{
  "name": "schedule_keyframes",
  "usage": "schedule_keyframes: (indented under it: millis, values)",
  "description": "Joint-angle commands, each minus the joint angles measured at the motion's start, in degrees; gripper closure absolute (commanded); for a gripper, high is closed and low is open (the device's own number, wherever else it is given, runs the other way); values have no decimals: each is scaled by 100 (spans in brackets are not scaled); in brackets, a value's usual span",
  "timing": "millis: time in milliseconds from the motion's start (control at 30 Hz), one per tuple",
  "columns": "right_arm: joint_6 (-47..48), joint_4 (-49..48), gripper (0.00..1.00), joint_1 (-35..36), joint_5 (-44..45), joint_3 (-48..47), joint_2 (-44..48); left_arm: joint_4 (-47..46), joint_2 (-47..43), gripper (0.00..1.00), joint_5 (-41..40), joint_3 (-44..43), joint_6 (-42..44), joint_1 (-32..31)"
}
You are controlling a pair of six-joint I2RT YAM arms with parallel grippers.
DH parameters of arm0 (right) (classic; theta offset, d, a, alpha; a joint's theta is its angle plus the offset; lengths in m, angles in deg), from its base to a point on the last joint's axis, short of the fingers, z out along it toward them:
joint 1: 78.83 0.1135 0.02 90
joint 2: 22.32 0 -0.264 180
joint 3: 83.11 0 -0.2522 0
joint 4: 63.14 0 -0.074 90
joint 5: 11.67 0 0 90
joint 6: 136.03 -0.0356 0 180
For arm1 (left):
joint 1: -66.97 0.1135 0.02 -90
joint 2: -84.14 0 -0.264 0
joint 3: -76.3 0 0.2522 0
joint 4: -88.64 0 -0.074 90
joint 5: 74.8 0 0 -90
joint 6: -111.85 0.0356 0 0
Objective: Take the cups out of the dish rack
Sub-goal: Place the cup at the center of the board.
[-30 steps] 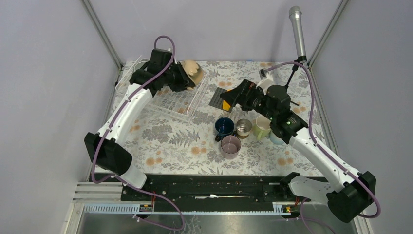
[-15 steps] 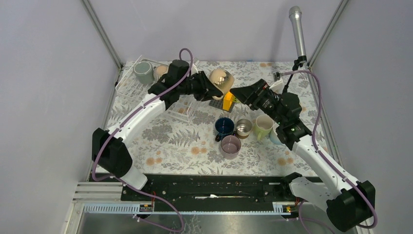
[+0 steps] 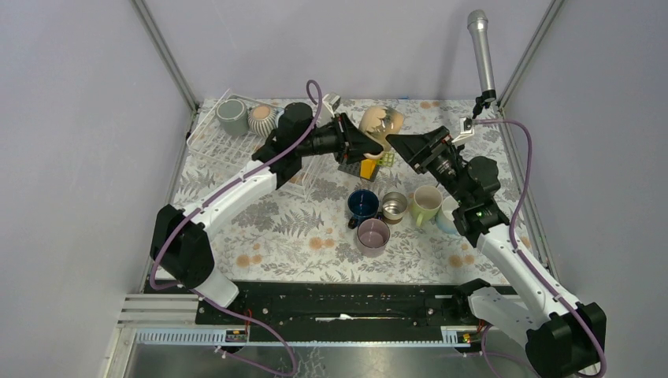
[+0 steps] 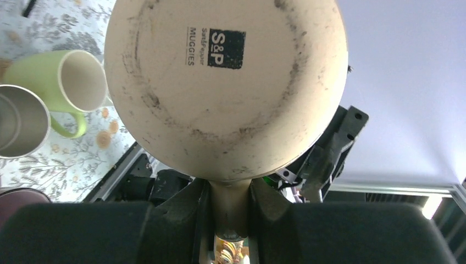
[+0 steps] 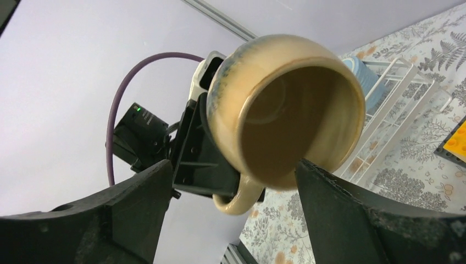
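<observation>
tan mug [image 3: 382, 123] is in the air over the far desk [image 3: 291, 236], handle clamped in left tool [image 3: 361, 142]. Its mouth and long axis point at right tool [image 3: 403, 144], whose fingers are spread wide and not touching the rim. Looks like a handover to the right arm.

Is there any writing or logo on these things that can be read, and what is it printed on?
"S&P": white letters in a black square on the underside of the tan mug, seen in the left wrist view.
"MUGGIES": dark print beside that square, on the same underside.
A tiny line of print between the two is too small to read with certainty.
Nothing else is readable in any view.
</observation>
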Motion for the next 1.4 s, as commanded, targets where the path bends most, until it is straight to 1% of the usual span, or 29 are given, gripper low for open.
schedule_keyframes:
  millis: [0, 133, 267, 333, 433, 567, 767, 867, 933, 967, 1033, 1067, 1100, 1133, 1167, 1233, 1267, 1367]
  values:
    - [-304, -771, 13, -163, -148, 71, 84, -1512, -288, 100, 300, -28, -348, -170]
    - [-392, -869, 15, -248, -201, 78, 166, -1715, -234, 100, 310, 27, -478, -312]
    - [-530, -1015, 21, -306, -273, 108, 187, -1893, -169, 100, 327, 29, -592, -415]
    - [-692, -1189, 22, -350, -325, 165, 162, -2003, -139, 100, 335, 47, -654, -461]
    - [-1020, -1519, 30, -408, -419, 218, 114, -2093, -105, 100, 315, 102, -720, -524]
    - [-1252, -1829, 43, -414, -491, 199, 41, -2549, -67, 100, 301, 291, -979, -566]
    - [-1372, -1971, 54, -415, -510, 200, -25, -2553, -9, 100, 277, 362, -971, -683]
    - [-1420, -2007, 64, -415, -539, 196, -68, -2659, 13, 100, 270, 442, -1023, -696]
    - [-1439, -2007, 73, -415, -550, 206, -77, -2762, 35, 100, 287, 461, -1081, -708]
    - [-1448, -2003, 79, -414, -553, 207, -86, -2791, 42, 100, 311, 465, -1092, -711]
    - [-1455, -1984, 99, -421, -546, 195, -90, -2838, 55, 100, 327, 482, -1118, -710]
    - [-1441, -1950, 100, -420, -546, 177, -98, -2812, 53, 86, 314, 512, -1120, -709]
    - [-1402, -1905, 100, -419, -559, 160, -91, -2768, 34, 61, 283, 550, -1097, -711]
    - [-1325, -1815, 100, -415, -548, 123, -75, -2707, 12, 33, 245, 581, -1034, -710]
    - [-1240, -1659, 100, -414, -520, 72, -40, -2573, -17, 22, 207, 586, -922, -711]
    - [-1078, -1357, 100, -415, -434, 6, 42, -2058, -61, 5, 113, 484, -582, -711]
    - [-999, -1188, 100, -414, -392, -49, 75, -1772, -88, 2, 38, 432, -410, -710]
    - [-763, -681, 100, -414, -312, -193, 165, -1076, -161, 1, -132, 309, 9, -703]
